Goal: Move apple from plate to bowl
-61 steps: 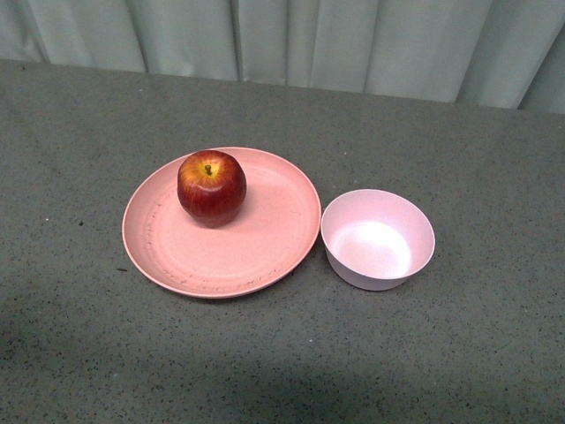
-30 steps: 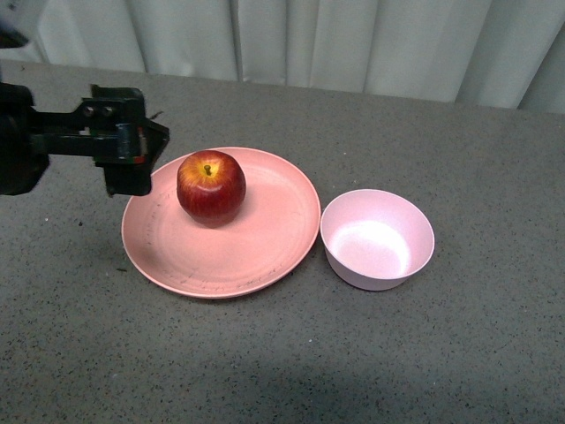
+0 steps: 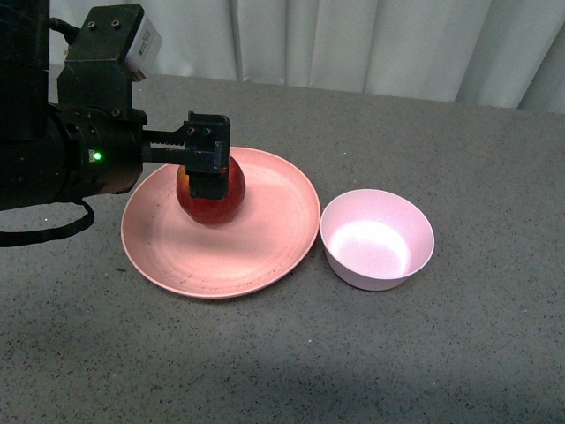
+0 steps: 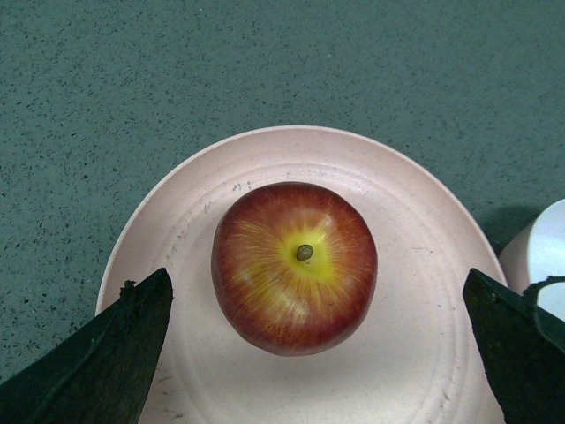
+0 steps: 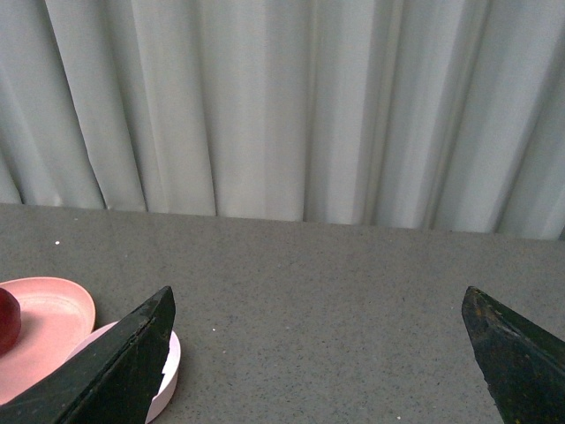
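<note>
The dark-red apple [image 3: 217, 210] sits on the left rear part of the salmon-pink plate [image 3: 256, 240]. The small pale pink bowl [image 3: 380, 243] stands empty just right of the plate. My left gripper [image 3: 208, 168] is open and hovers right over the apple, hiding its top in the front view. In the left wrist view the apple [image 4: 294, 256] lies stem-up on the plate [image 4: 415, 265], between the spread fingers of the left gripper [image 4: 316, 287], untouched. My right gripper [image 5: 318, 300] is open and empty, off to the right of the bowl [image 5: 173, 367], and outside the front view.
The grey speckled table [image 3: 441, 353] spreads all round the plate and bowl. A pale curtain [image 3: 353, 44] hangs behind the far table edge. The left arm's black body [image 3: 62, 150] fills the left rear corner.
My left arm has come in from the left and moved right, from beside the plate's rim to directly over the apple. The apple, plate and bowl have not moved.
</note>
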You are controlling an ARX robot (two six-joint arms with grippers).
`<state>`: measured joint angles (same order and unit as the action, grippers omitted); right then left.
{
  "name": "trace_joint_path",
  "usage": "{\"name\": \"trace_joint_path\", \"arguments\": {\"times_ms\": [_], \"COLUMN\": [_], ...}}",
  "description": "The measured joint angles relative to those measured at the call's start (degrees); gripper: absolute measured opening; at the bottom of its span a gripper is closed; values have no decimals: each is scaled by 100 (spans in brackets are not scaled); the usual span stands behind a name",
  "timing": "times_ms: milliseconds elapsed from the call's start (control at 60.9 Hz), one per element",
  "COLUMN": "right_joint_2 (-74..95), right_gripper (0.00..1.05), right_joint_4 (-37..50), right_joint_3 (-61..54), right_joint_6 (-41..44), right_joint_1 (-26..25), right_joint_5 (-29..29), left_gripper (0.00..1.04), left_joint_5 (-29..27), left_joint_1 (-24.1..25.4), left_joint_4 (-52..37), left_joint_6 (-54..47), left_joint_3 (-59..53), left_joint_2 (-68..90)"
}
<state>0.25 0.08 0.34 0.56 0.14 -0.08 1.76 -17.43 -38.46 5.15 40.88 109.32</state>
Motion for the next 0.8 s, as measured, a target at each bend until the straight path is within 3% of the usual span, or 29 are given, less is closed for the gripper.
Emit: {"name": "trace_joint_path", "arguments": {"times_ms": [804], "right_joint_2": [0], "right_gripper": [95], "right_joint_4": [0], "right_joint_3": [0], "right_joint_6": [0], "right_joint_1": [0], "right_joint_5": [0], "left_gripper": [96], "left_joint_5": [-350], "left_joint_1": [-160], "left_joint_4": [518], "left_joint_6": [-284], "left_joint_3": [1222], "left_joint_2": [1449]}}
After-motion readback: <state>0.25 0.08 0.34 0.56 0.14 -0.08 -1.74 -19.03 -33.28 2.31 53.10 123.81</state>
